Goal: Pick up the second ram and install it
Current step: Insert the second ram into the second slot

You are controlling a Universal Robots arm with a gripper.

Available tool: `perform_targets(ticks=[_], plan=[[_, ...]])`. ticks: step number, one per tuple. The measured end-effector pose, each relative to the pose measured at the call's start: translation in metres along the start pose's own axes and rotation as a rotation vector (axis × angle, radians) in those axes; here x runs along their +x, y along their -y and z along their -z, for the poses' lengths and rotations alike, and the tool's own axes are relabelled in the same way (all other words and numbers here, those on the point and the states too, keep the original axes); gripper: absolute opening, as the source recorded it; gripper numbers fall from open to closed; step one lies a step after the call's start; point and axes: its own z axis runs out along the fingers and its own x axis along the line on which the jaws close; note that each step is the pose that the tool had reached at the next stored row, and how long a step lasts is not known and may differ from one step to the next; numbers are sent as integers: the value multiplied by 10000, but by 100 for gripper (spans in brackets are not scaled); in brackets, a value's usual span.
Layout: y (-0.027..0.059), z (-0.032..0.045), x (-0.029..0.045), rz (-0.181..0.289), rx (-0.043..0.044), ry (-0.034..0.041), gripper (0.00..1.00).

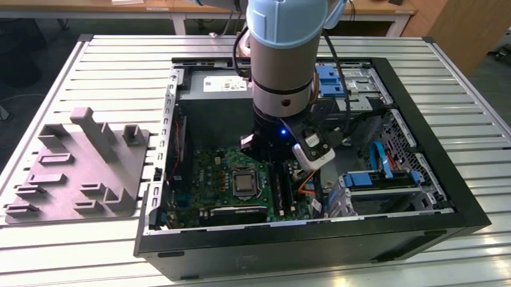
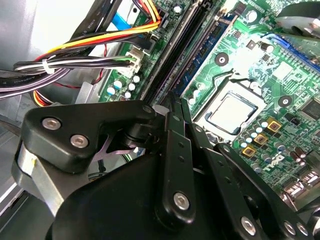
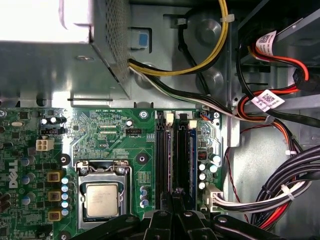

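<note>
Seating is looking like the step I am running, the long, narrow blue-green second ram [image 3: 192, 160] standing in a motherboard slot [image 3: 193, 126] just beside my pressed-together jaws, so pressing is calling for alignment first.

The motherboard [image 1: 209, 170] is laid inside the computer case [image 1: 319, 245]; the slotted block [image 1: 80, 167] is set at the exterior view's left of it.
</note>
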Motion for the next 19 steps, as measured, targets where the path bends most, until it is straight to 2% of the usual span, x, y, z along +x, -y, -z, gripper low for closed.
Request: perform_targets(ticks=[2, 5, 19], plan=[[0, -1, 0, 0, -2, 1, 11], [-1, -3, 0, -5, -49, 2, 11], [3, -14, 1, -4, -48, 1, 11]])
